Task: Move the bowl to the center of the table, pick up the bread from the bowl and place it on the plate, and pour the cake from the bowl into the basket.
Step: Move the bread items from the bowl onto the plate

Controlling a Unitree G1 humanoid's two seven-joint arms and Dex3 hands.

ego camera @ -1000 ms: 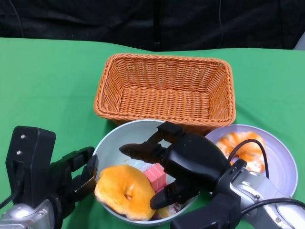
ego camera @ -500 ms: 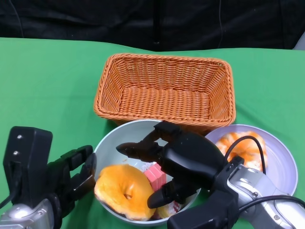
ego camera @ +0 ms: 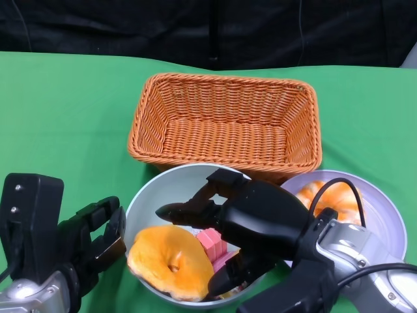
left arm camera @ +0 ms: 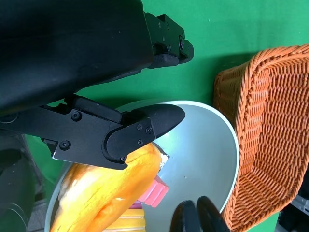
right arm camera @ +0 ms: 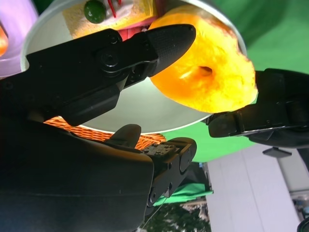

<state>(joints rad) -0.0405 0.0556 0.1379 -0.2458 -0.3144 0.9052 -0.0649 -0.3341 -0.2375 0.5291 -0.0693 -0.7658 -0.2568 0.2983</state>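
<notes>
step: bread pick | orange ring-shaped bread (ego camera: pixel 171 261) in pale round bowl (ego camera: pixel 151 193) | right hand (ego camera: pixel 244 222) spread, empty, over bowl | left hand (ego camera: pixel 98 235) apart beside rim | next: close on bread, carry to lilac plate (ego camera: pixel 384 225)

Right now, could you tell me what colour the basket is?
Orange wicker basket; clearest in the head view.

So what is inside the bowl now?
The bowl holds a ring-shaped orange bread and a pink cake piece. The right hand hangs over the rest and hides it.
</notes>
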